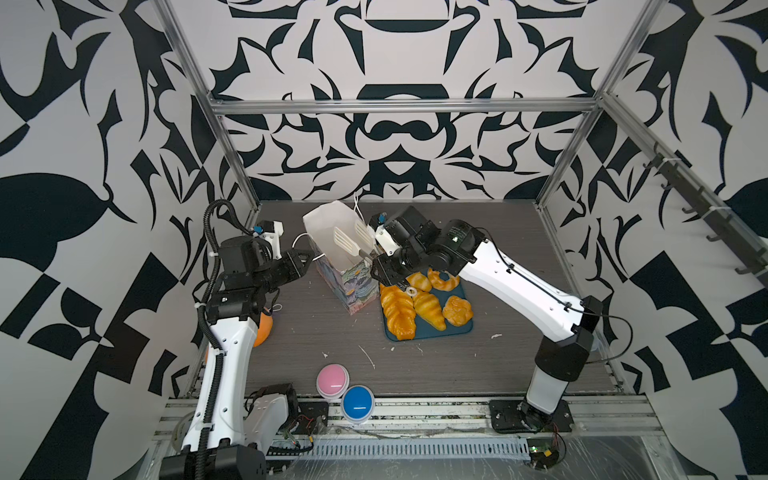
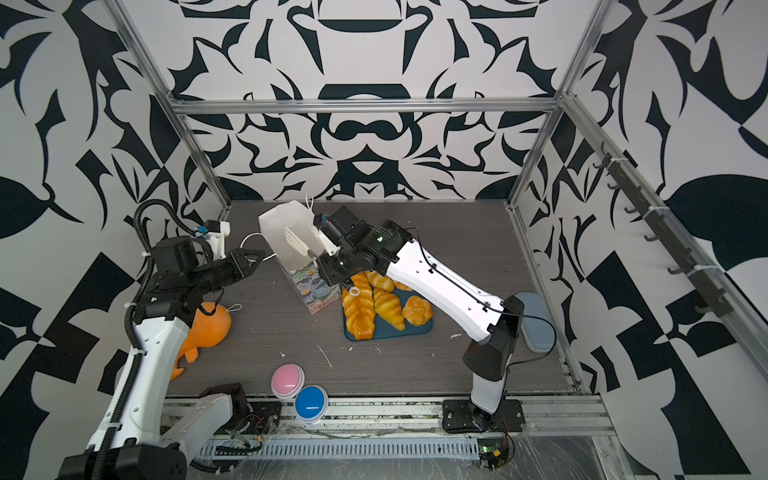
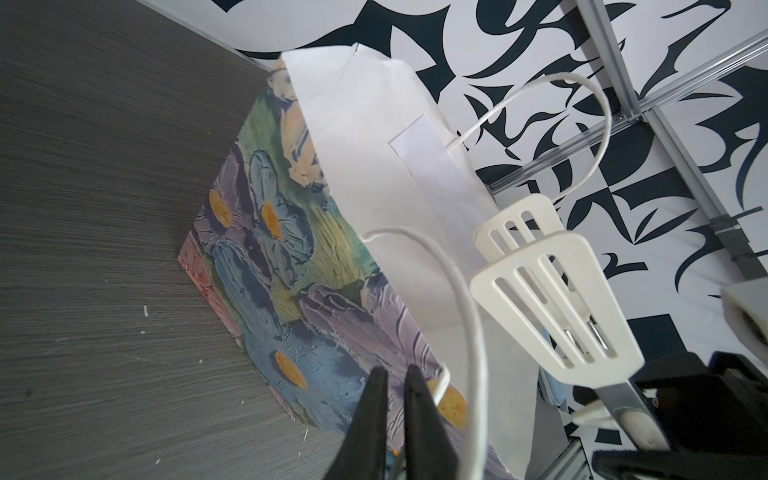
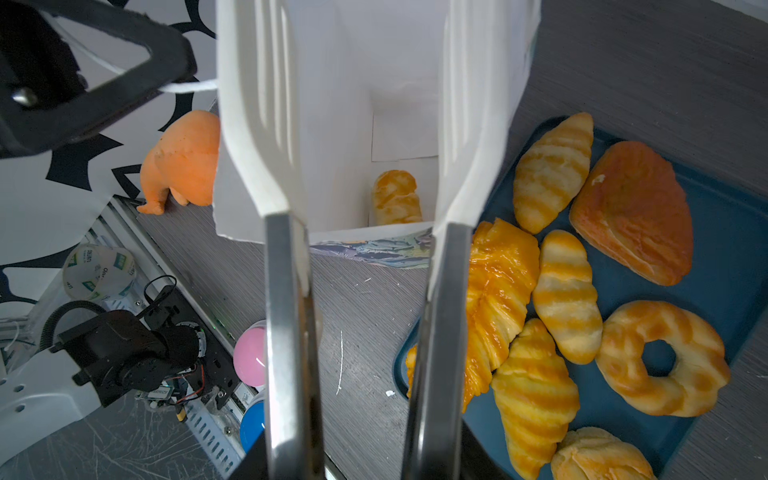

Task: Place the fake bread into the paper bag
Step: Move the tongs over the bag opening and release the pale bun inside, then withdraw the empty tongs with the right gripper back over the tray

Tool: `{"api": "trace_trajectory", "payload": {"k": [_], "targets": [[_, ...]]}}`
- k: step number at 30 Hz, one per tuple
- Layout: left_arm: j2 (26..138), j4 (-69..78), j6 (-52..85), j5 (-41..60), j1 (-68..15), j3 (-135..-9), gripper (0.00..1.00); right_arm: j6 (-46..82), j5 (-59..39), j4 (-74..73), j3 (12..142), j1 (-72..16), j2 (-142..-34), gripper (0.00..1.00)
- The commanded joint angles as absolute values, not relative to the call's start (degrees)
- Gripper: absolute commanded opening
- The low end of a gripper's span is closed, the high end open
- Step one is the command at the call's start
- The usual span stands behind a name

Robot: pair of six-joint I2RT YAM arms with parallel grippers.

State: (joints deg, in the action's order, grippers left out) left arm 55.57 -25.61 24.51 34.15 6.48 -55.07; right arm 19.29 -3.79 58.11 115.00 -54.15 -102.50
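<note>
Tall white floral-print paper bag point(image 1: 332, 249) upright; one glossy striped toy pastry point(image 4: 395, 197) inside. Seven remain on blue tray point(image 4: 706, 257). Right gripper point(image 4: 365, 116) spatula tongs parted, empty, over bag mouth. Left gripper point(image 3: 392, 399) pinches white cord handle point(image 3: 461, 299).

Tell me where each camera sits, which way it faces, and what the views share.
Top views: high at the front, looking down on both arms, the paper bag and the blue tray.
Left wrist: behind the left gripper, facing the bag's printed side; its black fingers hold the cord handle.
Right wrist: behind the right gripper, looking along its white spatula tongs into the bag at one fake bread.
Shared: every view shows the bag and tongs.
</note>
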Motion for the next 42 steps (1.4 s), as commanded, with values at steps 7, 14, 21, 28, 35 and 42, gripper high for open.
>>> {"api": "trace_trajectory", "payload": {"k": [7,14,21,28,35,42], "targets": [[55.2,-26.0,24.4,35.5,6.7,-56.3,0.14,16.5,-0.1,58.7,119.2,-54.3,-93.9,0.46],[55.1,-26.1,24.6,35.4,6.7,-56.0,0.14,15.2,2.5,58.8,117.1,-53.0,-88.4,0.45],[54.9,-26.1,24.6,35.3,6.7,-55.8,0.14,15.2,2.4,59.9,113.8,-46.3,-84.1,0.45],[55.5,-25.4,25.3,36.0,6.7,-55.9,0.14,15.9,-0.8,58.2,107.8,-37.2,-80.3,0.44],[55.2,-25.6,25.3,36.1,6.7,-56.1,0.14,17.0,-3.0,57.1,103.4,-31.1,-80.1,0.43],[55.1,-25.6,25.1,36.1,6.7,-56.0,0.14,17.6,-3.4,56.2,100.8,-28.0,-81.5,0.43]]}}
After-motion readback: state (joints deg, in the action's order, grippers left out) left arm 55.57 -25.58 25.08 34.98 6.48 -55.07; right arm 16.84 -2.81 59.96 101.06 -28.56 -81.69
